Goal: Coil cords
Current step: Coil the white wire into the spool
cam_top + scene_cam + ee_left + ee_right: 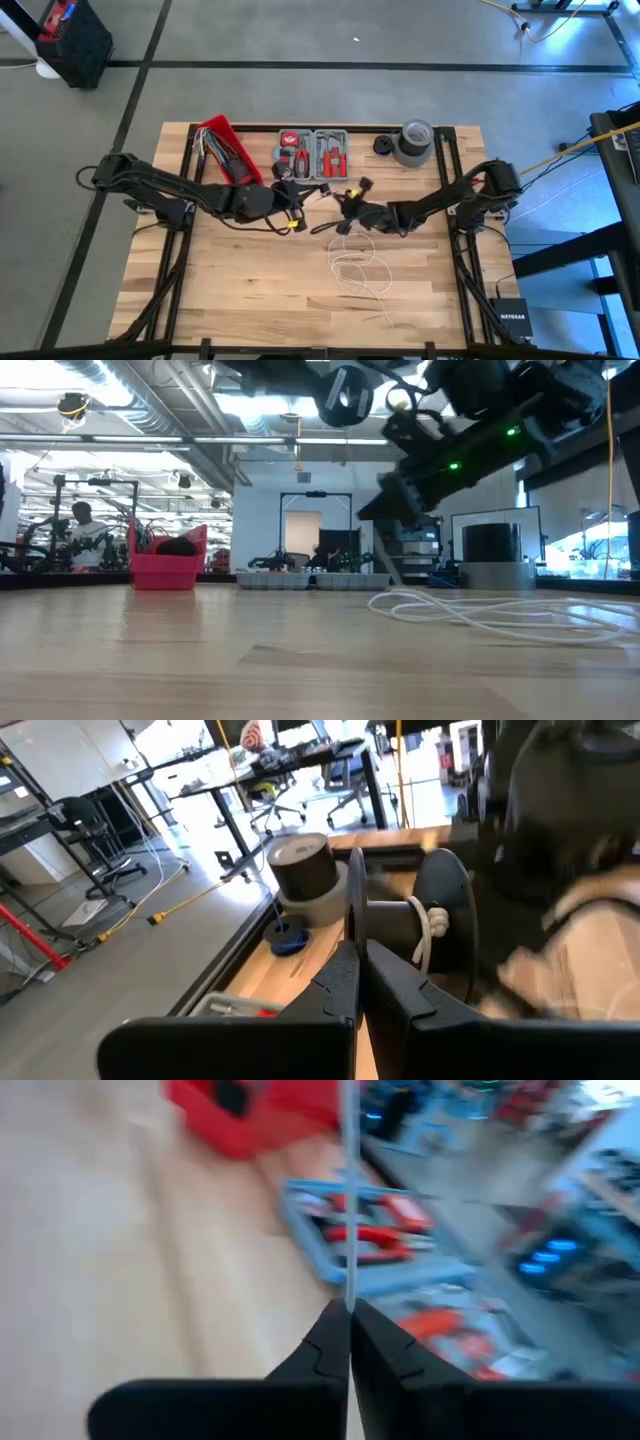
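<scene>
On the wooden surface (250, 290), seen from above, both arms reach in toward the middle. The right claw (352, 212) sits just past centre, toward three o'clock, with its fingers (375, 1350) pressed together on the white cord (355, 268); in the right wrist view the cord runs as a thin pale line straight out from between the closed tips. From there the white cord drops toward six o'clock and lies in loose loops on the surface, with a tail running on toward five o'clock; the low view shows those loops lying flat on the wood. The left claw (290, 205) sits toward nine o'clock of the right one, near it, and its fingers (345, 990) are together; whether anything is pinched between them cannot be told. The left wrist view shows a black spool (410, 920) with white cord wound on it close ahead. At twelve o'clock lie a grey tool tray (312, 152), a red bin (228, 150) to its nine o'clock side, and a grey roll of tape (413, 143) toward one o'clock.
</scene>
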### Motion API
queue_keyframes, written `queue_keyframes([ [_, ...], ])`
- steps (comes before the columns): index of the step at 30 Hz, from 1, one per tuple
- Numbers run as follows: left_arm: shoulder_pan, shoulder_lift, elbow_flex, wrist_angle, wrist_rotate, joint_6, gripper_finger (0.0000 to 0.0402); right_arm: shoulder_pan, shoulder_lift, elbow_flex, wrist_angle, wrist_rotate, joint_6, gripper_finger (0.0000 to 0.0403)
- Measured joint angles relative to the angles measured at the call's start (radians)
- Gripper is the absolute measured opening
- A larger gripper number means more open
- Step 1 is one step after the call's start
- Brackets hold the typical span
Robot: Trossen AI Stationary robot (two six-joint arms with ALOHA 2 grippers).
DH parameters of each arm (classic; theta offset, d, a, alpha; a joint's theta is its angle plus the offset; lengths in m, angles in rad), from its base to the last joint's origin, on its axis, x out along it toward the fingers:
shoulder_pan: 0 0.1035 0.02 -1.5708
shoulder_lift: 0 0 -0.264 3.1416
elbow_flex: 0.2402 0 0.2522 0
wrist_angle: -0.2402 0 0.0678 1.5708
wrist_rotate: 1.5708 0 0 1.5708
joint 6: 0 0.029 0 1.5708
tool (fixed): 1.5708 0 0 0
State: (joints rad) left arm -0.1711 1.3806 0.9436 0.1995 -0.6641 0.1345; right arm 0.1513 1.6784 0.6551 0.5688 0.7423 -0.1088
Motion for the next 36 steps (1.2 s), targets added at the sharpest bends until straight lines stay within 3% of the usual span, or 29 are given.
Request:
queue_keyframes([
  [4, -0.013, -0.034, 0.000, -0.080, -0.004, -0.024, 0.0000, 0.035, -0.135, -0.024, -0.168, 0.164, -0.002, 0.0008],
  [10, 0.000, -0.026, 0.000, -0.087, 0.000, -0.024, 0.0000, 0.039, -0.322, -0.030, -0.270, 0.174, -0.002, 0.0007],
  [15, 0.022, -0.025, 0.000, -0.117, 0.036, -0.032, 0.0000, 0.038, -0.438, -0.029, -0.263, 0.103, 0.041, 0.0004],
  [20, 0.031, -0.010, 0.000, -0.108, 0.079, -0.017, 0.0000, 0.038, -0.477, -0.028, -0.183, -0.050, 0.109, 0.0007],
  [27, 0.072, 0.048, 0.000, -0.049, 0.078, -0.008, 0.0000, 0.038, -0.443, 0.022, -0.139, -0.277, 0.206, 0.0005],
  [36, 0.088, 0.074, 0.000, 0.038, 0.107, -0.033, 0.0000, 0.038, -0.329, 0.029, 0.049, -0.343, 0.236, 0.0005],
])
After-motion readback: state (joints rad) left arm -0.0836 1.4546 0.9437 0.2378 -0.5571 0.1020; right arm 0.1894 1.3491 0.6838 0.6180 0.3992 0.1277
